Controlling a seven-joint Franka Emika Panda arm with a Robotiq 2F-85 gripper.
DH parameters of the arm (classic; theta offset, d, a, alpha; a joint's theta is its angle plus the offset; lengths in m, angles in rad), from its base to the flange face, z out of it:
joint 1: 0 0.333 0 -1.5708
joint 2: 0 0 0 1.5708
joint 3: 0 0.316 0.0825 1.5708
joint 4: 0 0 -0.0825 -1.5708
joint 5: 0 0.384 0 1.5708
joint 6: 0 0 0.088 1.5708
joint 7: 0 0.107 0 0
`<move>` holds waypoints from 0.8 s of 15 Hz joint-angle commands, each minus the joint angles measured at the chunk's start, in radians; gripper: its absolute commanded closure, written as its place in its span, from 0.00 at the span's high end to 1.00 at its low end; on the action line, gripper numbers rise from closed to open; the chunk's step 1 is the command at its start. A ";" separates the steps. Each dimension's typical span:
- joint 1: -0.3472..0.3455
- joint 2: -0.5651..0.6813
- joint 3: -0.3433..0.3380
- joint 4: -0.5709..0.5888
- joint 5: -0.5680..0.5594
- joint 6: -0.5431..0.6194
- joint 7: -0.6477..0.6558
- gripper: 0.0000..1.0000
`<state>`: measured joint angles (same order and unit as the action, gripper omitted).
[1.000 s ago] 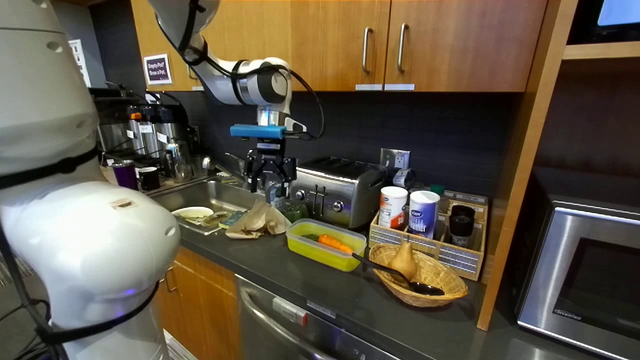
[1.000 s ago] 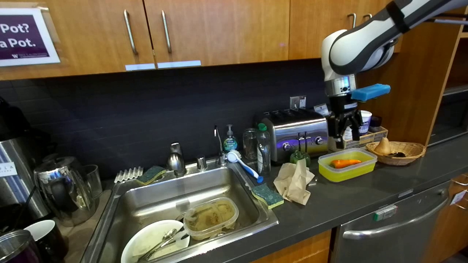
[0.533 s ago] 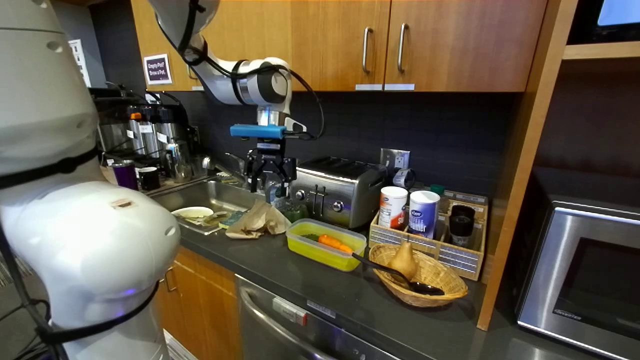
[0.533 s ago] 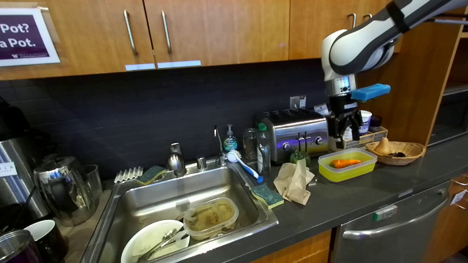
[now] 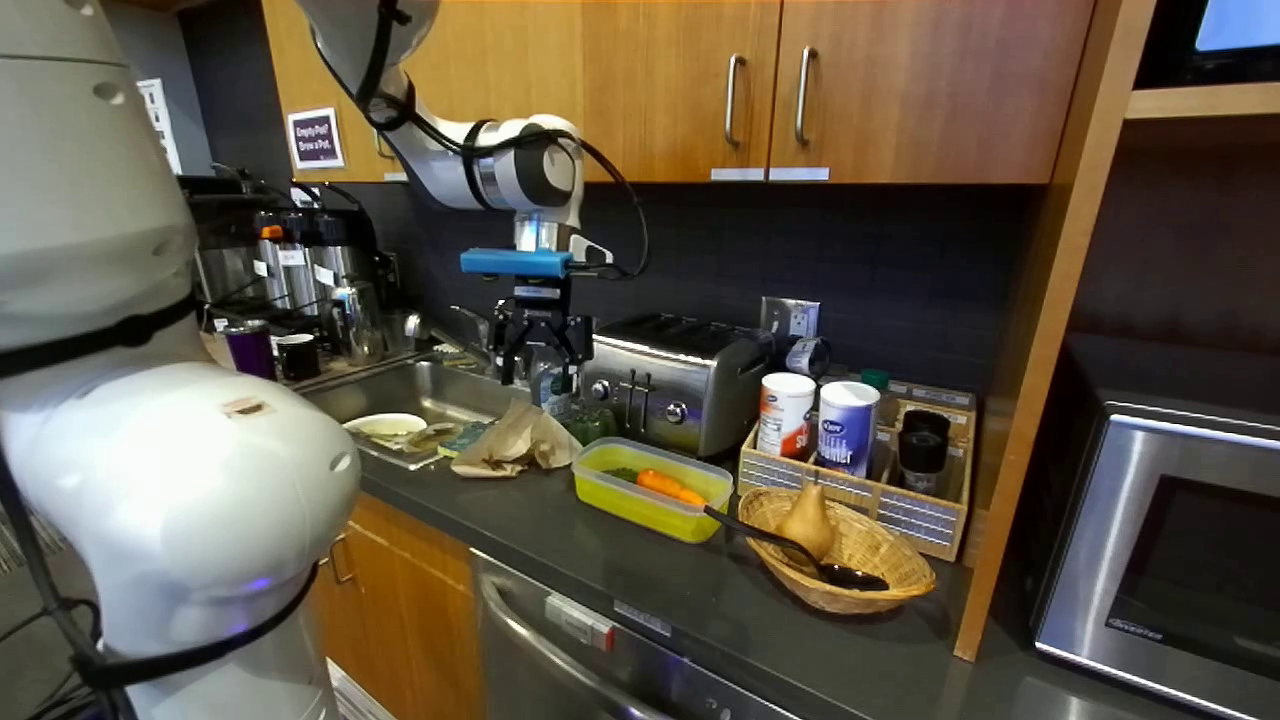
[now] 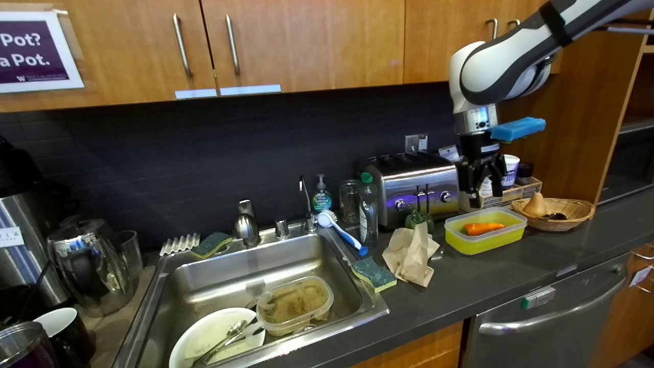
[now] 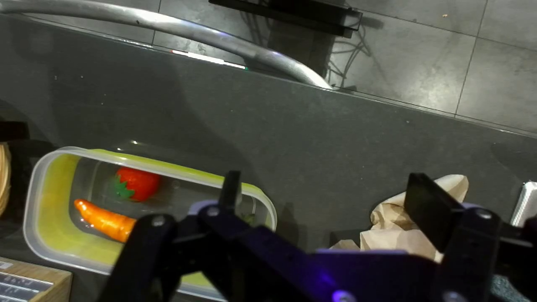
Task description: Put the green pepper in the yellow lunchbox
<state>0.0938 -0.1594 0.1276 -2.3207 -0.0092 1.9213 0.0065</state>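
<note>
Claw (image 5: 538,379) spread, empty, above the counter (image 6: 475,281).
Best to centre over the green pepper (image 6: 416,219), then descend straight between far toaster (image 6: 419,185) and near crumpled paper (image 6: 410,254).

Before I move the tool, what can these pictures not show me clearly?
Green pepper: lower part hidden by crumpled brown paper, in an exterior view.
Green item in the yellow lunchbox: too small to name in an exterior view.
Carrot: one end hidden by the tool, wrist view.
White plate: cut off by the picture's bottom edge, in an exterior view.
</note>
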 commanded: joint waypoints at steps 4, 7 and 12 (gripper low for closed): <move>0.009 0.084 -0.012 0.059 0.018 0.069 -0.071 1.00; 0.011 0.137 -0.011 0.087 0.021 0.135 -0.134 1.00; 0.006 0.232 -0.007 0.133 0.013 0.233 -0.279 1.00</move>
<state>0.0942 0.0133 0.1249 -2.2332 0.0030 2.1196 -0.1902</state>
